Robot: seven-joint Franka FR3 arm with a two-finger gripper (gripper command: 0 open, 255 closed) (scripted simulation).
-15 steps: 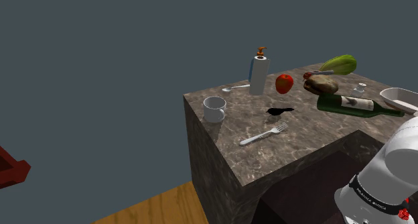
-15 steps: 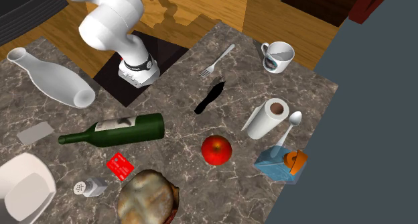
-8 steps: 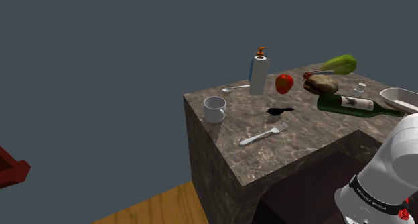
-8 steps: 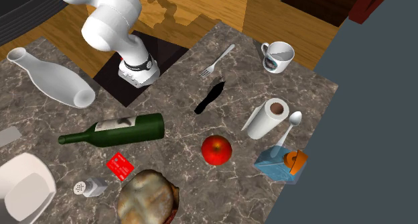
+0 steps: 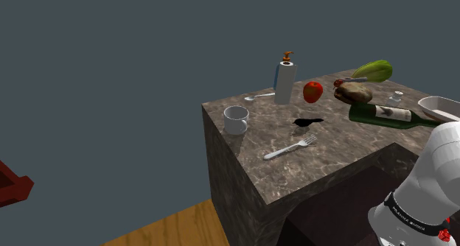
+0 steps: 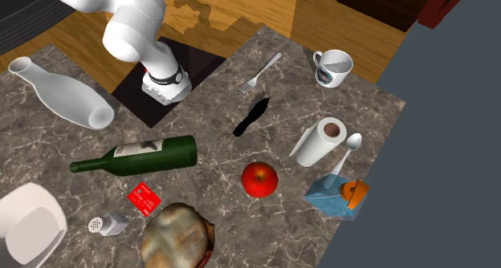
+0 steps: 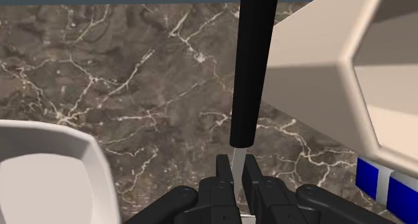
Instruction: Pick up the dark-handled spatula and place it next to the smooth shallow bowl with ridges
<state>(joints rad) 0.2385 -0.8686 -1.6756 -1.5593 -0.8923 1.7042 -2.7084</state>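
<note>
With gripper [image 7: 236, 172] clamped on the pale neck of the spatula [image 7: 251, 68], dark handle pointing straight ahead above the marbled counter [image 7: 134, 88], calls for a short sideways carry toward the white bowl [image 7: 53, 139] close beside.

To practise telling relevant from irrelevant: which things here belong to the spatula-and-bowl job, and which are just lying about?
Part of the job:
black-handled spatula, clasped in the gripper
white bowl

Just lying about:
green wine bottle
apple
mug
fork
paper towel roll
spoon
white vase
bread loaf
</note>
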